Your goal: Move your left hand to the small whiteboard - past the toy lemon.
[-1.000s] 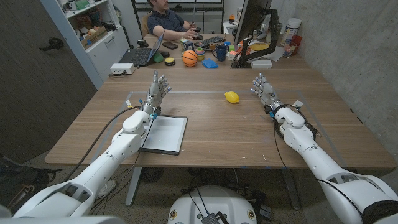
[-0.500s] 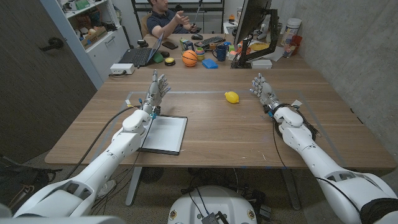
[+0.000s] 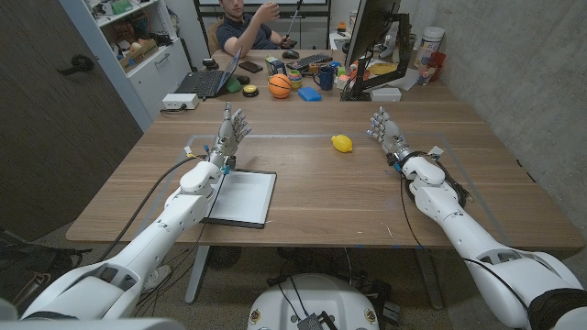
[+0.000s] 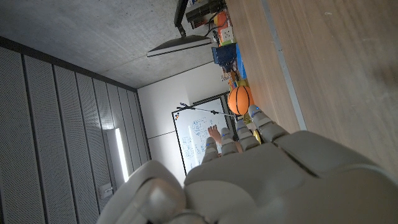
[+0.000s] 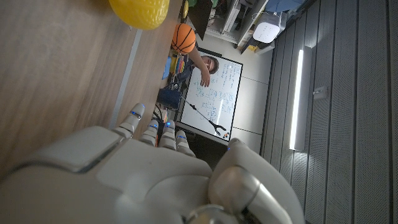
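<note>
Head view: left hand (image 3: 232, 128) raised, fingers apart, grasping nothing, just beyond small whiteboard (image 3: 243, 197) at near-left of table (image 3: 321, 197). Toy lemon (image 3: 342, 142) mid-table, well apart. Right hand (image 3: 386, 128) likewise released, empty.

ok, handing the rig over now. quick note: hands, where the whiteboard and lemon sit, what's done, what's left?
Left hand: raised over the table, fingers apart, holding nothing, just beyond the far edge of the small whiteboard; its forearm runs along the board's left side.
Right hand: raised over the table, fingers apart, holding nothing, to the right of the toy lemon.
The whiteboard lies flat near the table's front edge. The lemon sits mid-table, further back and to the board's right.
Done: nothing visible; the left hand is not on the board.
Left: bring the left hand onto the whiteboard.
</note>
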You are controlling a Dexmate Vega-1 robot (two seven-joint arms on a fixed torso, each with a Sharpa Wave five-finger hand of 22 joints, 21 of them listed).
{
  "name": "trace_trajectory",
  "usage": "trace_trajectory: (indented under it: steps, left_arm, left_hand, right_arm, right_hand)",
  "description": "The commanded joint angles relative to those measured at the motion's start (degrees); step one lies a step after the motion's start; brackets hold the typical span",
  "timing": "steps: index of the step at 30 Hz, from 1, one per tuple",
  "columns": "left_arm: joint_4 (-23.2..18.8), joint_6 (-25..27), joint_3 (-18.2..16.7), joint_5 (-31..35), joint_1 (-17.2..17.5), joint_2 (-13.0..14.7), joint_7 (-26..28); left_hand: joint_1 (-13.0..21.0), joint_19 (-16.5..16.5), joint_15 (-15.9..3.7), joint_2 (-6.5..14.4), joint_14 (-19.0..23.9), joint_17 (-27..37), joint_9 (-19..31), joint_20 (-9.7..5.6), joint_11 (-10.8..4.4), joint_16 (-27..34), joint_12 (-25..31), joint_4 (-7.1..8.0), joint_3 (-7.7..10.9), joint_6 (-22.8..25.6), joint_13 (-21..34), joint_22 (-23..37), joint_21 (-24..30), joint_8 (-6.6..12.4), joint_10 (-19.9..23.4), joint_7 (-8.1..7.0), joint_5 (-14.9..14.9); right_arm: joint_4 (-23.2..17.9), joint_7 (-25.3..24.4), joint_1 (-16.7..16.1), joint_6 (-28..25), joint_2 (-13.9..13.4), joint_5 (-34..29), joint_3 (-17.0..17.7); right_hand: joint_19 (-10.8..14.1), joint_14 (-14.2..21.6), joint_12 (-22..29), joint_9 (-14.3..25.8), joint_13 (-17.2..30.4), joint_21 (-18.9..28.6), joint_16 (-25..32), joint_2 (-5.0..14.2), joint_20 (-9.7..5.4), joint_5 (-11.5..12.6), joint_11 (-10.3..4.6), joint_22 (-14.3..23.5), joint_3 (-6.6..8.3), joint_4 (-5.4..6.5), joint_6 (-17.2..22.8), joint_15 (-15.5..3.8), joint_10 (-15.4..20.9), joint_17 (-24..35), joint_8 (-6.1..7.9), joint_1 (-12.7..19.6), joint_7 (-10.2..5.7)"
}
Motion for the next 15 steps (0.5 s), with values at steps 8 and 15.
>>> trace_trajectory:
  steps: [8,15]
  left_arm:
    - [-14.36,-2.95,0.04,22.98,6.61,8.8,20.44]
    - [-22.87,-0.89,-2.17,32.62,11.74,14.36,26.62]
  left_hand:
    - [3.15,0.69,1.06,-1.54,1.36,0.31,0.36,5.02,-1.35,0.5,0.37,-1.86,-1.27,0.01,0.28,0.16,-0.51,0.28,0.24,-5.88,0.44]
    - [5.84,-0.9,0.48,-1.74,0.03,0.41,0.54,5.68,-2.44,-0.07,-0.01,-3.21,-1.09,-2.2,0.36,0.17,-1.14,-0.02,-1.57,-5.97,0.84]
  right_arm:
    - [-0.22,0.17,-0.06,0.12,0.31,-0.25,-0.51]
    - [4.3,3.49,3.24,-0.73,1.09,0.18,-1.37]
  right_hand:
    - [0.22,0.21,0.07,0.16,0.27,-0.41,-0.13,0.42,0.07,0.3,0.24,0.23,-0.08,0.16,-0.21,-0.16,0.03,0.09,0.42,-0.5,0.16]
    - [0.32,0.32,0.12,0.16,0.27,-0.48,-0.11,0.41,0.06,0.31,0.32,0.23,-0.08,0.16,-0.08,-0.11,0.16,0.09,0.46,-0.52,0.19]
